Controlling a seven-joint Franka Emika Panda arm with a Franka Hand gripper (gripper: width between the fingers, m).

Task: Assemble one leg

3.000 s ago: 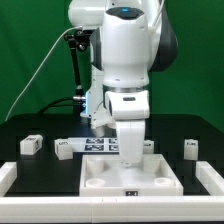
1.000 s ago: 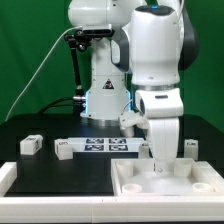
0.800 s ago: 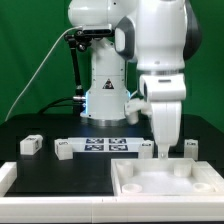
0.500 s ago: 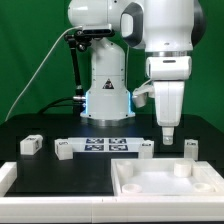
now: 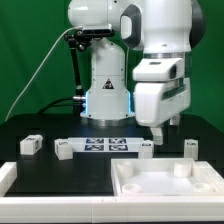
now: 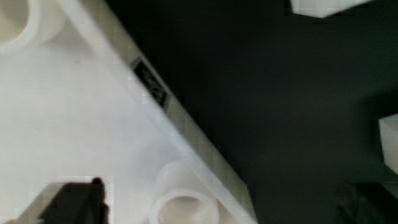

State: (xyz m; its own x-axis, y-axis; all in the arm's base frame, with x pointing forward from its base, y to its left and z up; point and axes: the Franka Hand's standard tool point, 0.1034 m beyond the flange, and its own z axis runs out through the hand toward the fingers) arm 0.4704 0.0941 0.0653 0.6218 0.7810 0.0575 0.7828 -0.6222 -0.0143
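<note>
Gripper: hangs above the black table (image 5: pixel 60 170), gripper (image 5: pixel 166 127) just over the far rim of the tray-like piece (image 5: pixel 135 165), touching nothing; spread wide, fingertips under the bulky white hand.
Gripper in wrist view: one dark finger (image 6: pixel 71 205) seen against the tray-like piece (image 6: pixel 71 110), its partner at the lower right edge against the black table; nothing seen between them.
Nearest leg: leg (image 5: pixel 189 147) standing on the table toward the exterior view's right, just beyond the tray's far rim, below and beside the gripper, apart from it.
Other legs: second leg (image 5: pixel 147 148) just beside the right end of the marker board (image 5: pixel 105 146); third leg (image 5: pixel 64 150) at its left end; fourth leg (image 5: pixel 30 144) farther to the exterior view's left, alone.
In the way: the tray-like piece fills the near right of the table, round raised sockets inside it; one socket (image 6: pixel 178 207) shows close by the finger in the wrist view.
Behind: robot base (image 5: pixel 100 95) with a blue glow, black cable (image 5: pixel 40 70) sloping down at the exterior view's left, green backdrop (image 5: pixel 25 50).
Wrist view edges: pale block (image 6: pixel 338 7) and another pale block (image 6: pixel 388 148), both cut off, too little seen to name.
Labels: black-and-white square tags on the marker board and on leg faces, patterns only, no letters.
Writing: small dark label (image 6: pixel 151 82) on the tray rim, too blurred to read.
</note>
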